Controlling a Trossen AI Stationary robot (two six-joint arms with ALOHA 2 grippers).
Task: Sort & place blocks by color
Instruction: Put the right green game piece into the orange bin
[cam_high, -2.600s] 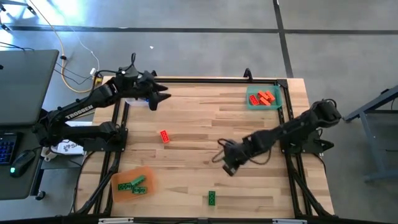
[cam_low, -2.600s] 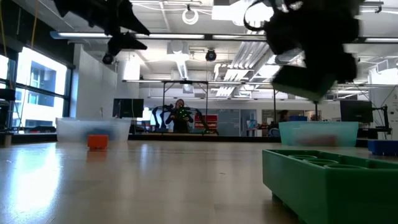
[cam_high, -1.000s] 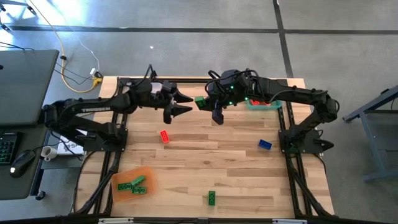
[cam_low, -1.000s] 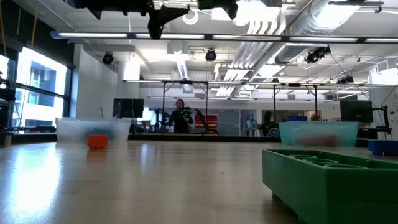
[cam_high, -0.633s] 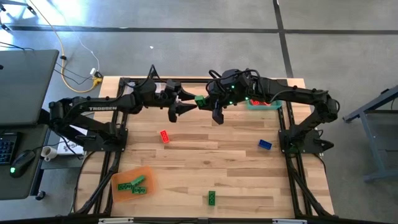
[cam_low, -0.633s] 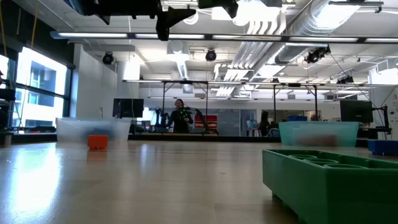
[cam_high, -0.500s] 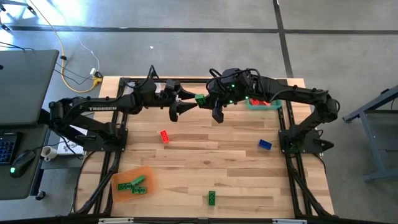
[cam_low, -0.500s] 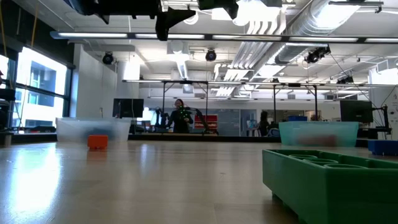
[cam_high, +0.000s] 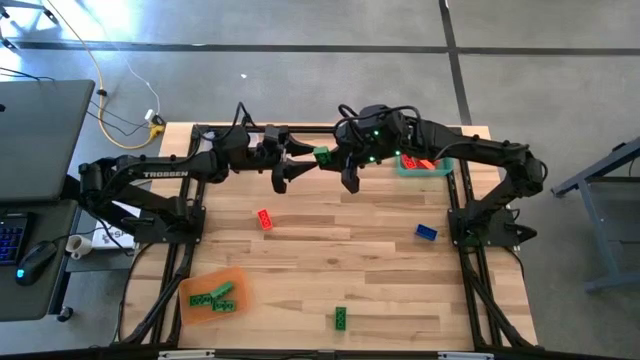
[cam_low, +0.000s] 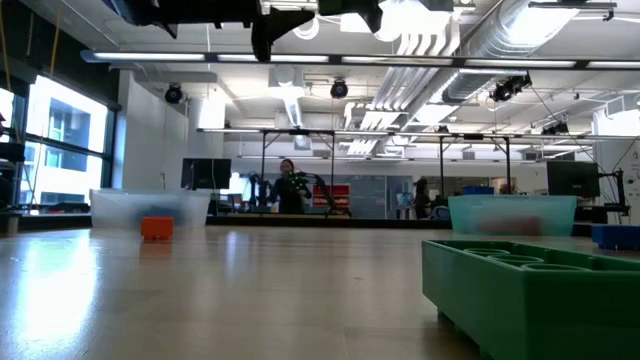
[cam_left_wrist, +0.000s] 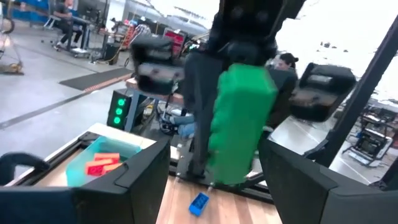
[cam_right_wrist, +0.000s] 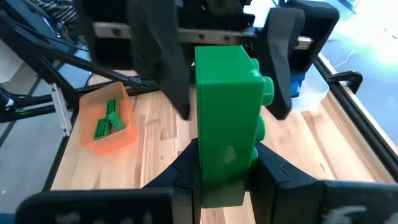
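Note:
High above the far middle of the table, my right gripper (cam_high: 331, 160) is shut on a green block (cam_high: 322, 156). My left gripper (cam_high: 303, 164) faces it from the table's left, open. Its fingers (cam_right_wrist: 158, 62) stand on either side of the green block (cam_right_wrist: 227, 112) without plainly touching it. A red block (cam_high: 264, 219), a blue block (cam_high: 427, 232) and another green block (cam_high: 341, 318) lie flat on the table. My right gripper pinches the green block's near end (cam_right_wrist: 219, 177) between its two fingers, coming from the table's right and slanting a little downward. The block sticks out ahead of the fingers toward my left gripper, studs (cam_right_wrist: 266, 93) to one side, lifted well clear of the table.
An orange tray (cam_high: 234, 281) with green blocks sits near the front left. A teal tray (cam_high: 403, 169) with red-orange blocks sits at the far right. A clear tray (cam_right_wrist: 318, 89) lies under my left arm at the far left. Dark frame rails run along the table's sides.
My left gripper has edged toward the table's right edge and turned slightly, so its open fingers now flank the green block. It then kept still. My right gripper has lifted the block and carried it toward the table's far edge.

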